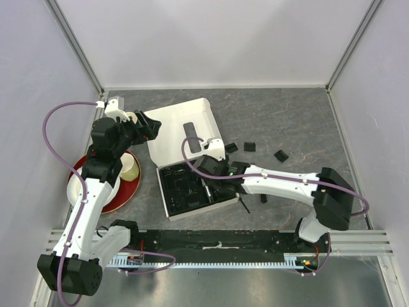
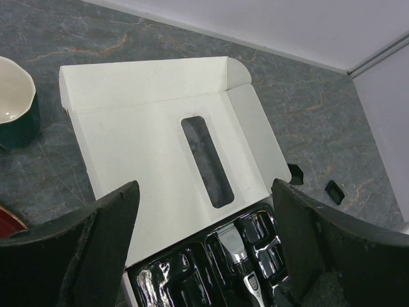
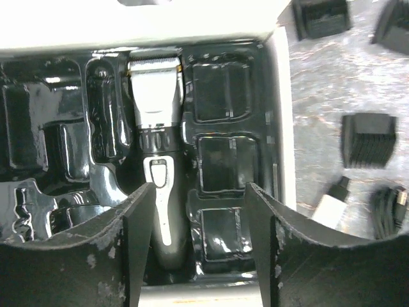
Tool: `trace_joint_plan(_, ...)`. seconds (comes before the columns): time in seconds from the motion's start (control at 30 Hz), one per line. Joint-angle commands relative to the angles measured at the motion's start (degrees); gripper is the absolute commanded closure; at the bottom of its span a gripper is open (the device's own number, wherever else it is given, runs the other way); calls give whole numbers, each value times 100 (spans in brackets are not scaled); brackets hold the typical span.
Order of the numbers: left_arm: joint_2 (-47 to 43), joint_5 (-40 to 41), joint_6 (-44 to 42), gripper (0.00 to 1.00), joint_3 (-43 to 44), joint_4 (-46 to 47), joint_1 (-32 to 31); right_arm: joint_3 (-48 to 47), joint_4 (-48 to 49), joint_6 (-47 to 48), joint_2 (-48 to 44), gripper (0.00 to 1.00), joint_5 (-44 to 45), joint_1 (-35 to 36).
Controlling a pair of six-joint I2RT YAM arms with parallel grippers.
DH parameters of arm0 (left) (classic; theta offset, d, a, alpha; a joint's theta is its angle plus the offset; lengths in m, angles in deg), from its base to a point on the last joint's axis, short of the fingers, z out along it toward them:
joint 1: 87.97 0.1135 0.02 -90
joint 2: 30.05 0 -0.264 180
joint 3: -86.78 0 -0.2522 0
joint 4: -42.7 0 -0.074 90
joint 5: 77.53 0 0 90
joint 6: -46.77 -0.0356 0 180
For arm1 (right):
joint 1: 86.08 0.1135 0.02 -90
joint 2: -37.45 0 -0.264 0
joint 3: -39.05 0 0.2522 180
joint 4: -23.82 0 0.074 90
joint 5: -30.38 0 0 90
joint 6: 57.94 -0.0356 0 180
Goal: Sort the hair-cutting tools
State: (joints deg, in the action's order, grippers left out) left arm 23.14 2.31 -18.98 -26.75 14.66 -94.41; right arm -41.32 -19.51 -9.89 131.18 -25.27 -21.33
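Right claw (image 3: 198, 195) hangs spread astride the clipper (image 3: 156, 173) in its tray (image 3: 220, 96) slot; it looks dense, rigid, slick, so pinch the black body, not the blade

The left gripper (image 2: 204, 187) hangs with fingers spread wide over a white cardboard box (image 2: 147, 121), its windowed lid folded flat on the grey marbled table (image 2: 319, 109). The silver-and-black clipper (image 2: 234, 248) lies in the glossy black tray (image 2: 169, 278); two black comb guards (image 2: 294, 173) (image 2: 333, 188) sit just right of the lid, a mug (image 2: 16, 105) at far left
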Motion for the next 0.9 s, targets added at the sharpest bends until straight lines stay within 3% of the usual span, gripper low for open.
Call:
trace_joint_plan(0.0,-28,-92,-166,9,143,92,37,-64,-629,-374,-680,32,494,-260)
trace_joint_plan(0.27,-2,-285,-193,9,161,93,37,1201,-1025,-682,-1638,26,-42,-1367)
trace_joint_plan(0.5,51,-435,-149,9,170,101,37,2072,-1271,-902,-2218,25,-394,-1536)
trace_joint_plan(0.87,78,-532,-131,9,117,233,37,2565,-999,-841,-1763,31,-315,-1729)
